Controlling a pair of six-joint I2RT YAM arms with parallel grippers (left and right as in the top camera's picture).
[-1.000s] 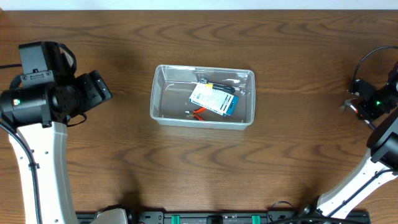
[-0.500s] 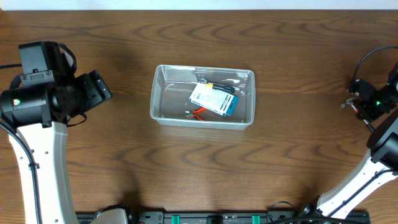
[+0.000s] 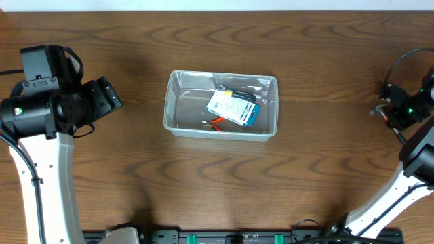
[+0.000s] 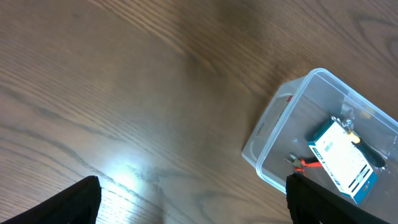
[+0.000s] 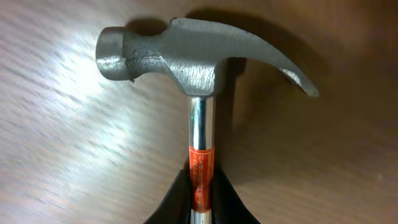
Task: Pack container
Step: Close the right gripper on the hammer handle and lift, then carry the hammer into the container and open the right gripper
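The clear plastic container [image 3: 221,134] stands mid-table; its near corner shows in the left wrist view [image 4: 267,134]. Inside lie a blue-and-white box [image 3: 232,108] and an orange-handled tool [image 3: 215,123]. My right gripper [image 5: 201,177] is at the far right of the table [image 3: 381,112], shut on the chrome shaft of a steel claw hammer [image 5: 199,62] just below its head, at an orange label. The hammer's head hangs just over the wood. My left gripper [image 3: 112,96] is left of the container, open and empty, with both fingertips wide apart [image 4: 193,202].
A dark thin tool with a yellow part [image 3: 234,93] lies in the container behind the box. Bare brown wood surrounds the container. The arm bases and a black rail [image 3: 230,237] run along the near edge.
My right gripper with the hammer has shifted slightly toward the far edge. The left arm and the container's contents have not moved.
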